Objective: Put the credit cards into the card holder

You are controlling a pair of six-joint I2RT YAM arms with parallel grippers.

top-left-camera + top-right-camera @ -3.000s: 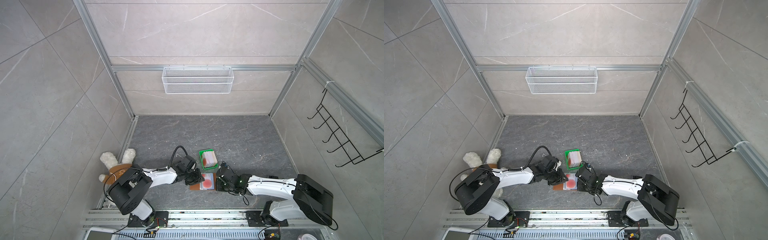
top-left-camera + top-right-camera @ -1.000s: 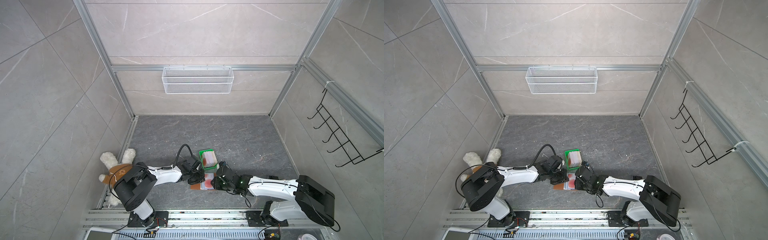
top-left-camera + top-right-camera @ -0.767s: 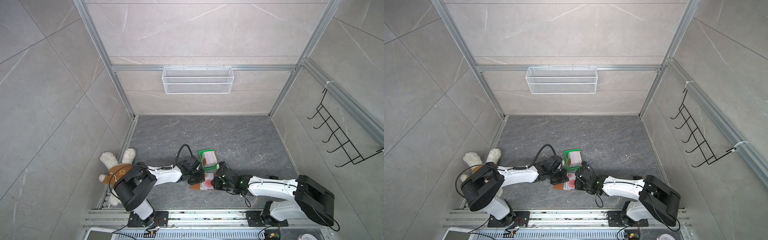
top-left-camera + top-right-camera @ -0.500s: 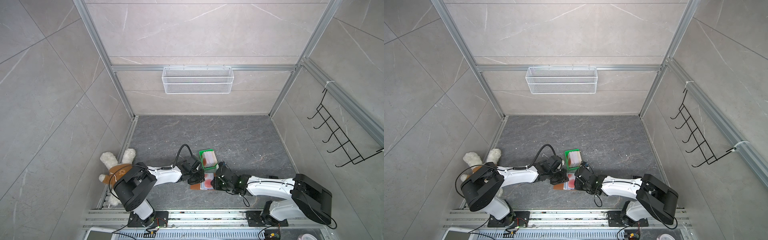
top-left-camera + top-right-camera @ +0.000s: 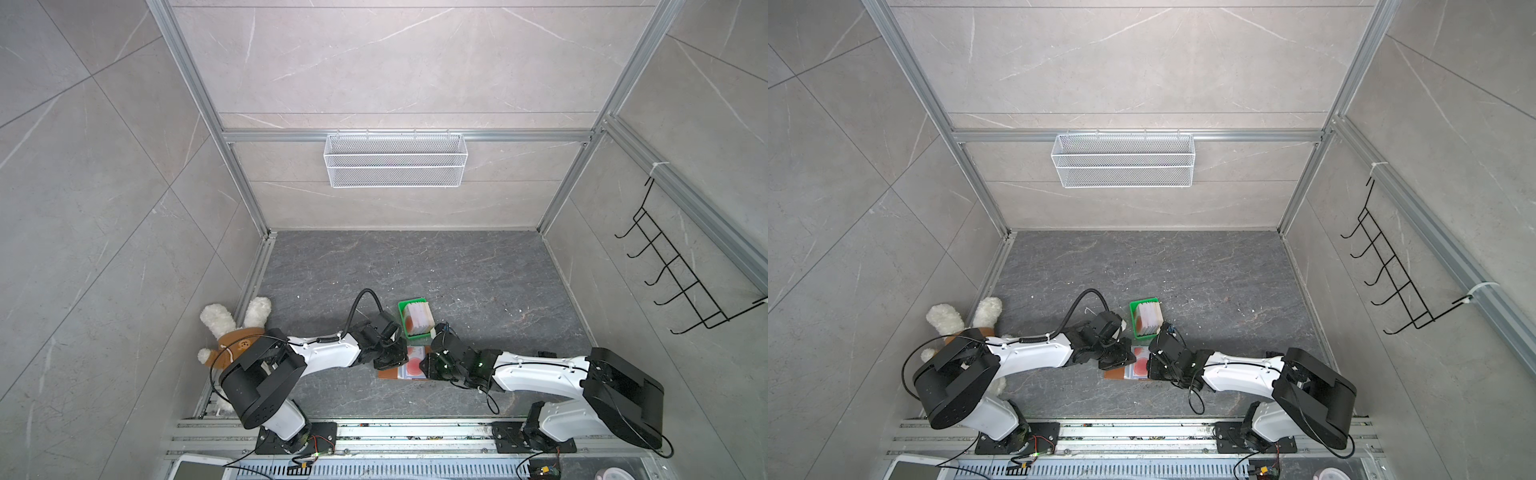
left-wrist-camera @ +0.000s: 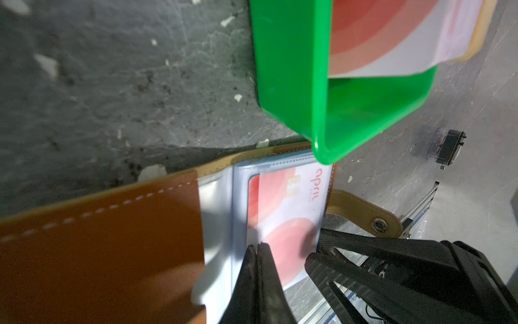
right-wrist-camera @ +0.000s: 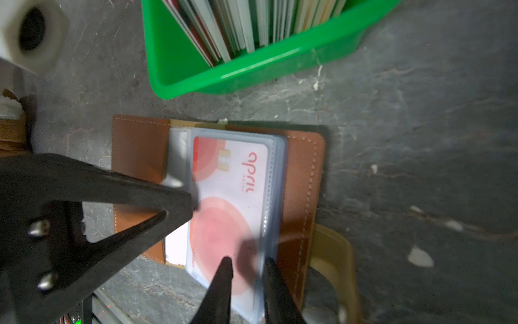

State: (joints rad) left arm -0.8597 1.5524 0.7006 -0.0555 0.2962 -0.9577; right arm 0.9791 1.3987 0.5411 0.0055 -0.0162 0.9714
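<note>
1. Got the card holder (image 7: 300, 174) lying open and flat on the desk (image 7: 420, 140), one card (image 7: 232, 179) in its top clear sleeve, long side parallel to the fold.
2. Seeing the left hand (image 6: 259, 246) pressed together, tips down on the sleeve right by the fold.
3. Seeing the right hand (image 7: 249, 262) slightly spread, straddling the sleeve's outer edge near the snap tab (image 6: 358, 210); can't tell if actually gripping.
4. Found the remaining credit cards (image 7: 238, 22) standing on edge in the green tray (image 7: 252, 73), just past the holder, roughly equally near both hands.
5. Reckon plenty of bare desk elsewhere; tight only by the tray.
</note>
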